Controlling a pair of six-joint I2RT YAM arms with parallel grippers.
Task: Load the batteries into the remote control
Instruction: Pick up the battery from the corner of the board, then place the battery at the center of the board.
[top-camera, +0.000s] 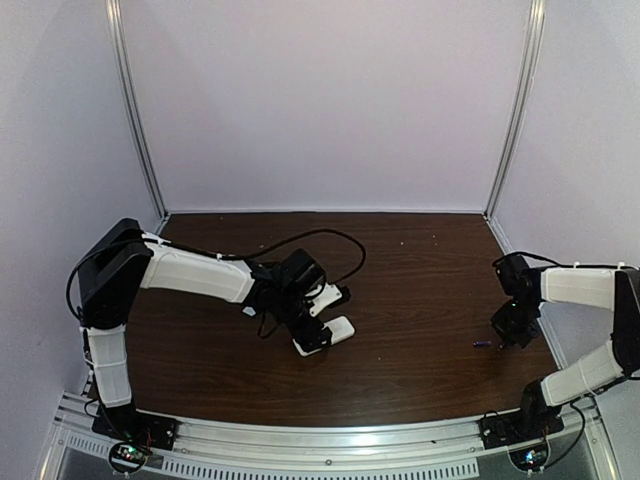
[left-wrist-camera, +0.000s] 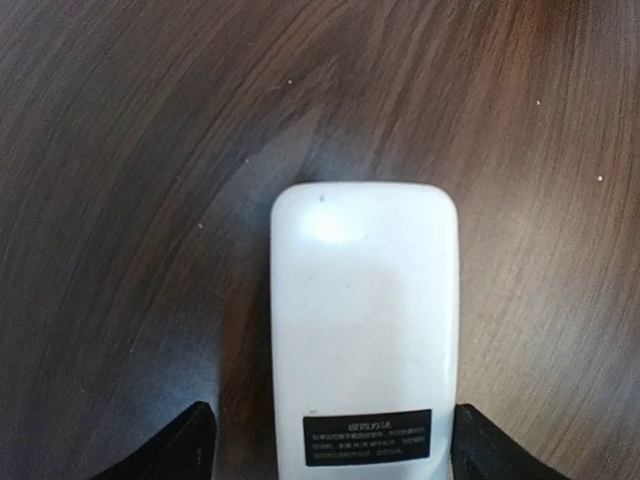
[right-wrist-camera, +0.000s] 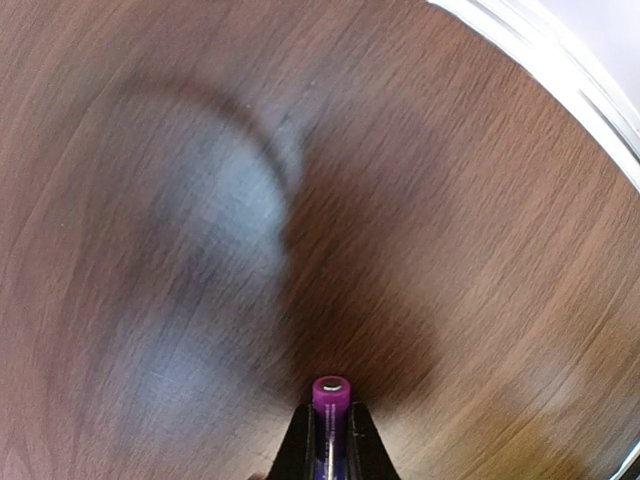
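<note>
The remote control (top-camera: 338, 329) lies on the dark wooden table, white back face up, with a black label (left-wrist-camera: 367, 437) near my fingers. My left gripper (top-camera: 312, 338) is open and low over it. In the left wrist view the gripper (left-wrist-camera: 335, 445) straddles the remote (left-wrist-camera: 365, 310), with the right fingertip (left-wrist-camera: 485, 450) at its edge and the left one standing off. My right gripper (top-camera: 514, 332) is shut on a purple battery (right-wrist-camera: 331, 395), whose tip sticks out past the gripper (right-wrist-camera: 331, 435). A second battery (top-camera: 482, 344) lies on the table just left of that gripper.
A small white piece (top-camera: 326, 297) shows just behind the remote by the left wrist; I cannot tell whether it lies loose. A black cable (top-camera: 330, 240) loops over the table behind the left arm. The metal frame rail (right-wrist-camera: 560, 70) runs along the table's right edge.
</note>
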